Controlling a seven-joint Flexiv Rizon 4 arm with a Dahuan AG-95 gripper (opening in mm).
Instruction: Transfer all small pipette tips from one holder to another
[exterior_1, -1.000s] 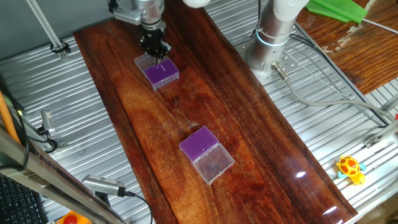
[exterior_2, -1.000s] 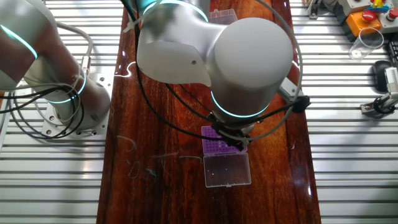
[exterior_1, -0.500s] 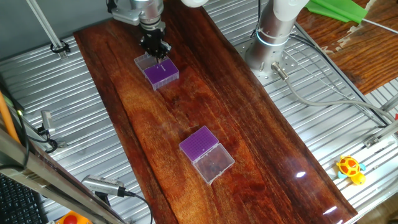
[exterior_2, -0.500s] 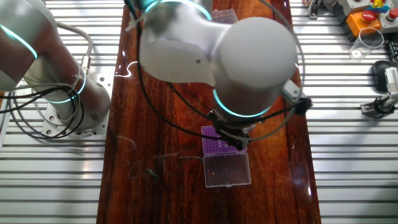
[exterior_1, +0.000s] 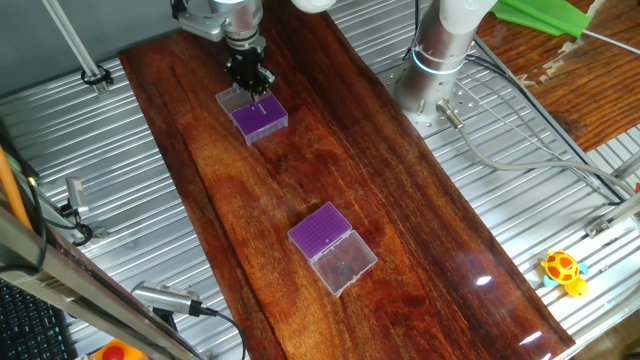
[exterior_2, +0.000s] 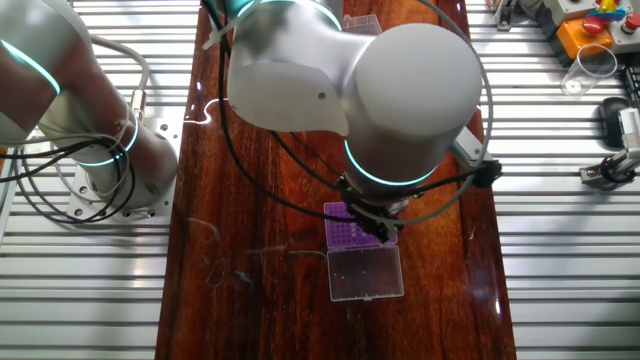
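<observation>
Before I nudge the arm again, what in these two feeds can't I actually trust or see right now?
- Claw, one fixed view: too small and dark to tell open from shut, or whether it holds a tip.
- Claw, the other fixed view: only a small dark shape just below the arm's big joint.
- Small pipette tips: only faint specks on the far holder; no count possible.
- Near holder: whether it has tips in it is too fine to see; in the other view the arm largely covers it.

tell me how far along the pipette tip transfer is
Done: it cannot be told; the tips are too small to count in either purple insert. In hand: the gripper is at the far holder, right above its purple insert, with a thin pale sliver just below the fingertips, possibly a tip. Left: the near holder sits open and untouched, so carrying across remains.
</observation>
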